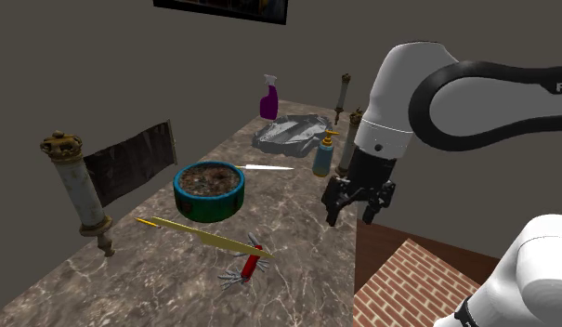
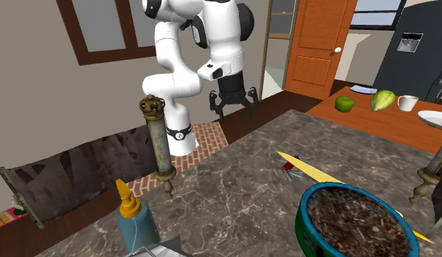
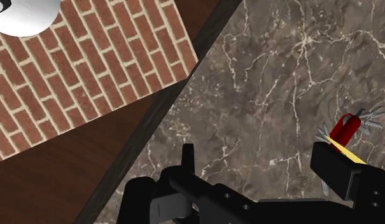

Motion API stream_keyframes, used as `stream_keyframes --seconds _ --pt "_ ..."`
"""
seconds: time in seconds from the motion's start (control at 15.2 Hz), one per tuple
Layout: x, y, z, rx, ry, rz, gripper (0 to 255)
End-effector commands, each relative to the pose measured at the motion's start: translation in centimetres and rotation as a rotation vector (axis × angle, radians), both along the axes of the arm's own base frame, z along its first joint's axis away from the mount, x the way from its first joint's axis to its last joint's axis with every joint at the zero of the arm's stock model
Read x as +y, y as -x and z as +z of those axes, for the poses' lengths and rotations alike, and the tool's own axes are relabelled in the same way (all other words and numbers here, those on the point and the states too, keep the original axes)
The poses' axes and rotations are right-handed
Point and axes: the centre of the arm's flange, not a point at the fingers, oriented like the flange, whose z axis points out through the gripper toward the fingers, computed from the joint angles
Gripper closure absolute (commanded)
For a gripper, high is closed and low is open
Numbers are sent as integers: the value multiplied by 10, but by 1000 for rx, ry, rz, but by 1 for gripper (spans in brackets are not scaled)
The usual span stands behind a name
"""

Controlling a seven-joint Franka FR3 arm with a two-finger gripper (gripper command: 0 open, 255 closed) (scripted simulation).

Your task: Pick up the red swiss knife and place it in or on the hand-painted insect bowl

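One red swiss knife (image 1: 248, 263), long axis slanting up-right in shoulder view, pincer (image 1: 351, 217) wide

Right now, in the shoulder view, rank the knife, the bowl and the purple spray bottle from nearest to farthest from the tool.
1. Knife, near end of the table, lower left of the tool in this view.
2. Bowl, mid-table, farther left.
3. Spray bottle, at the far end.

Desk (image 1: 297, 223) bare between end effector (image 1: 352, 218) and red swiss knife (image 1: 252, 264); yellow blade (image 1: 200, 234) lies against knife, bowl (image 1: 209, 190) nearby.
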Motion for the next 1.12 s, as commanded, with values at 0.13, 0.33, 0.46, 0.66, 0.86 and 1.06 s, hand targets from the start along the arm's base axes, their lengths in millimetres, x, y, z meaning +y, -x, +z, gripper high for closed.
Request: stream_keyframes --seconds 0.13,0.33,0.46,0.66,0.86,1.06 --pt "38 -18 -23 -20 -14 -91 0" --pt "66 -33 -41 -34 -23 -157 0" --pt "85 -44 -52 -43 -30 -201 0" --pt "112 -62 -69 -57 -39 -266 0" --pt "135 -80 -83 -69 -47 -323 0" --pt "139 -81 -99 -69 -47 -323 0"
